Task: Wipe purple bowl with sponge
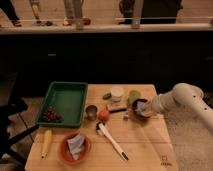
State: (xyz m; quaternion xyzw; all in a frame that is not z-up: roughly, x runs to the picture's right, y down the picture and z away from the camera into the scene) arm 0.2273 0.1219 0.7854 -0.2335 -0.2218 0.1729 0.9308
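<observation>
— Room around the jaws?
— Tight on their far left. They dip into the bowl (138,109), which sits near the right edge of the bench (147,146), with a pale green cup (134,95) and a white cup (117,93) just behind. In front of them, bare wood runs to the front edge. A long white utensil (111,141) lies to the left of that stretch.
— Bowl itself?
— Round, dark purple, upright. A pale patch (141,106) shows inside at the jaws. Whether they pinch it or are shut on nothing, I cannot tell.
— Farther left?
— Orange ball (103,115), small metal cup (91,111), then a green rectangular tray (62,102), well apart from the jaws.
— Surroundings?
— Light wooden bench, speckled floor (192,145), dark counter front (100,55) behind. The smooth white arm (182,97) reaches in from the right.
</observation>
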